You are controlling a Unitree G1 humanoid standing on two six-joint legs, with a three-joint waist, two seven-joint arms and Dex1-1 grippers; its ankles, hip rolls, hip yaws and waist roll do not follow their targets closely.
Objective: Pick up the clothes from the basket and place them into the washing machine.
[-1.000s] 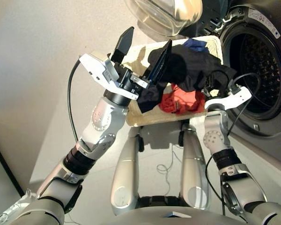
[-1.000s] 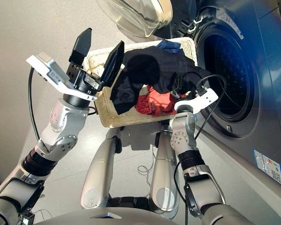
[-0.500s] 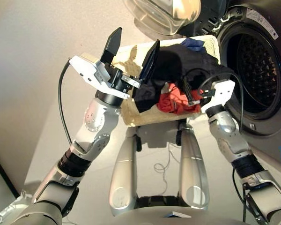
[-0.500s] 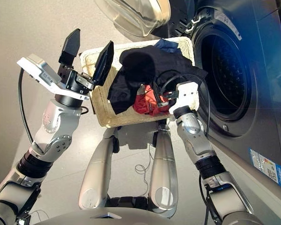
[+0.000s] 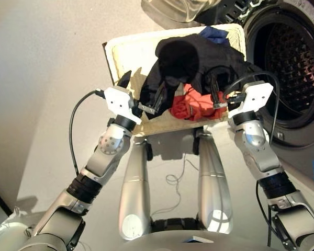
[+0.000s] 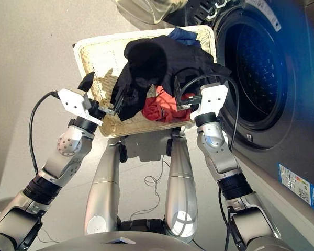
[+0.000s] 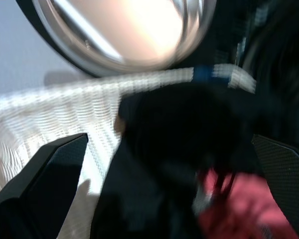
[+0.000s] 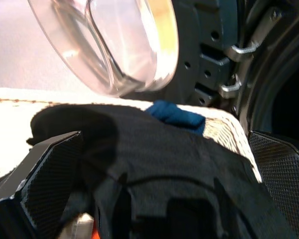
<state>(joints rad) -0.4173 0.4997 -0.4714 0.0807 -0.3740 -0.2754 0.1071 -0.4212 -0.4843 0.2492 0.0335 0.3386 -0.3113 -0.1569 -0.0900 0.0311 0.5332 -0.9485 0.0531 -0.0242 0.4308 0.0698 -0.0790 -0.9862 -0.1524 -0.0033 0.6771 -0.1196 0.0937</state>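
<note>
The left gripper (image 5: 141, 94) is spread wide at the near edge of the basket (image 5: 126, 51), the black garment (image 5: 191, 60) just ahead of its fingers. The right gripper (image 5: 220, 97) also stands spread, over the coral red garment (image 5: 194, 106); the washing machine (image 5: 293, 68) lies beside it, navy blue garment (image 5: 214, 34) beyond

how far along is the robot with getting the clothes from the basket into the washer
Nothing looks done yet: the black garment, the red one and the blue one all lie in the basket, and no cloth shows in the washing machine drum. The left gripper and right gripper are open over the pile, holding nothing. All three remain.
</note>
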